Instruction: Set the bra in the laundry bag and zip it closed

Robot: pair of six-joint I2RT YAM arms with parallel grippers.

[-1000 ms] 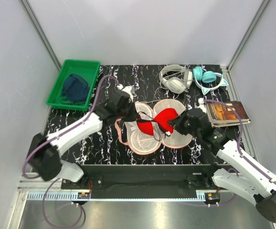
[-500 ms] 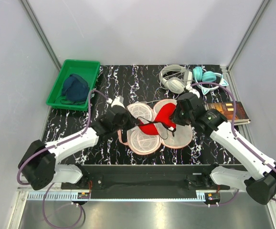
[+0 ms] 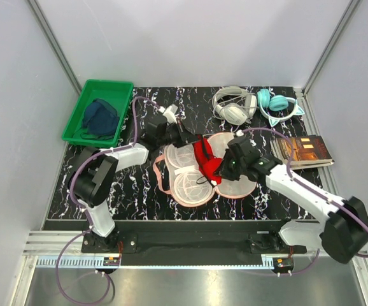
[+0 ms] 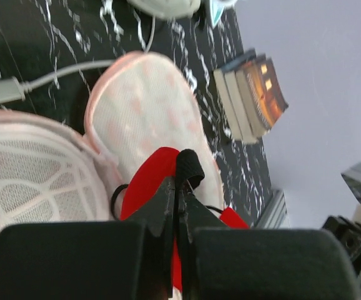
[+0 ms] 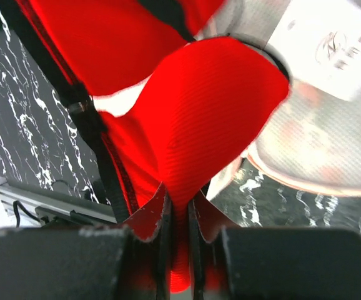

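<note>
Red fabric clamped in right gripper [image 5: 179, 209], just over the laundry bag's [image 3: 187, 186] right half. Bra [image 3: 204, 156] bunched across the bag's open middle, long axis far-to-near. Fully closed at the bag's far edge, left gripper [image 4: 179, 187] (perhaps nipping a strap).

The bra [image 3: 204, 156] is bright red, the laundry bag [image 3: 237, 187] peach-pink with white mesh, the table [image 3: 190, 105] black, white-veined.

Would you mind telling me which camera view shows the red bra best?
The top external view: the whole bra shows there, bunched over the open laundry bag. The right wrist view shows much of the bra close up, pinched in the right gripper; the left wrist view, a red patch past the shut left gripper.
</note>
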